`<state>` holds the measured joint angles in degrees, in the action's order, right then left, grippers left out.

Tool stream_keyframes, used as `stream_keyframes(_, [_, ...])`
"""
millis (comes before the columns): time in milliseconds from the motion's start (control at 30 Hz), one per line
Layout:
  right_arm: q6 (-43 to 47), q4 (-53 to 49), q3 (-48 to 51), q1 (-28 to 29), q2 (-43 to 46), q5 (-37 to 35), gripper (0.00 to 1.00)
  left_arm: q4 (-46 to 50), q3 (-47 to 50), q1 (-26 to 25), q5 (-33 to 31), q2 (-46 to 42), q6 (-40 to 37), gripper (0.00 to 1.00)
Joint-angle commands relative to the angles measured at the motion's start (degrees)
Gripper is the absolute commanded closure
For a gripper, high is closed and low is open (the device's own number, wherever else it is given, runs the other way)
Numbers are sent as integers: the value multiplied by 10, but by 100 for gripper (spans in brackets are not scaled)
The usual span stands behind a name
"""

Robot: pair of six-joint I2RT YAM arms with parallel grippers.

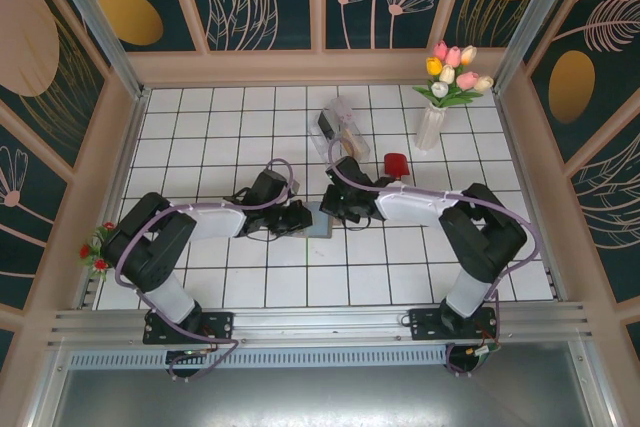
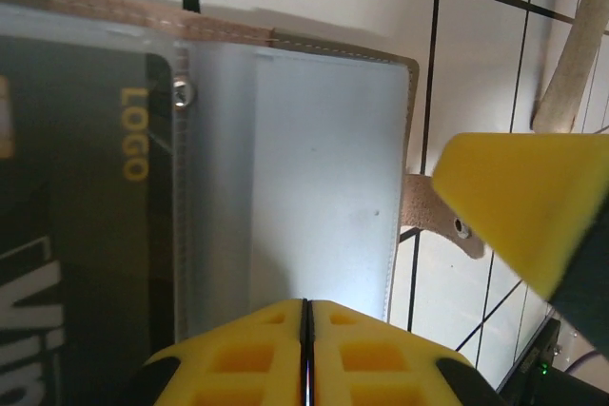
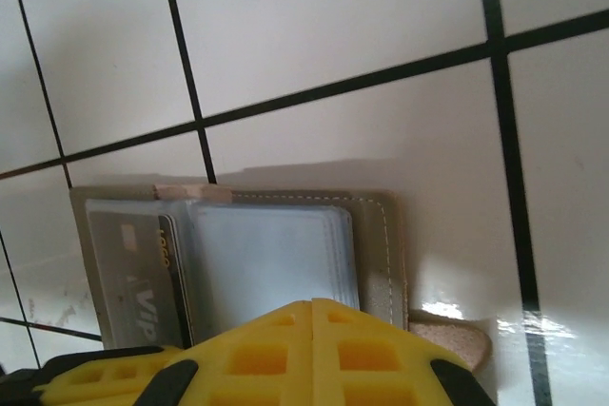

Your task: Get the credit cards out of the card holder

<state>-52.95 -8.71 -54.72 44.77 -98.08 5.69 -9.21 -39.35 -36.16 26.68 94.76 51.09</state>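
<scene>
Left gripper and right gripper meet at mid-frame, each arm folded low and reaching inward, both clenched. Between them lies the opened card holder, a black card in its left sleeve.

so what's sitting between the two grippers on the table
The card holder, lying open on the white tiles. The left gripper comes at it from the left, the right gripper from the right. The top external view shows this.
</scene>
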Motion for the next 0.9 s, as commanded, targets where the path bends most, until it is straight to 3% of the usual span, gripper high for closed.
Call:
stream_keyframes(0, [4,7,-11,1,-21,28,97,53,-18,0,-35,-52,-13,90])
stream_keyframes(333, [14,-7,-47,10,10,18,96,159,-19,89,-77,-126,-69,79])
stream_keyframes(567, [23,-17,-86,41,33,11,81,159,-5,94,-79,-108,-59,73])
stream_keyframes(867, [-48,19,-76,63,-29,16,80,146,-1,94,-101,-83,-47,76])
